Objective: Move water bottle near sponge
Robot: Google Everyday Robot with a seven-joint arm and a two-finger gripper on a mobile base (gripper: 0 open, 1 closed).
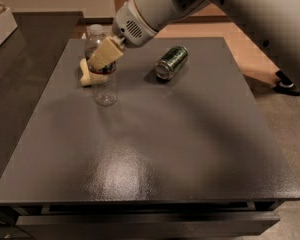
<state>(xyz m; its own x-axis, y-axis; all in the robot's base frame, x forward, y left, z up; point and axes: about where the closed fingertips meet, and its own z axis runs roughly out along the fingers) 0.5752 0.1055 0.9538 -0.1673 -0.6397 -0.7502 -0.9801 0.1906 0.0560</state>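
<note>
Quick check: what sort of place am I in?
Probably an office break area: dark countertop, green can lying on it, sponge, and the gripper letting go of a water bottle at its back left.

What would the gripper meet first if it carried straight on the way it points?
The water bottle: the gripper sits at its label, pointing down-left. The sponge lies just beyond; depth is unclear.
</note>
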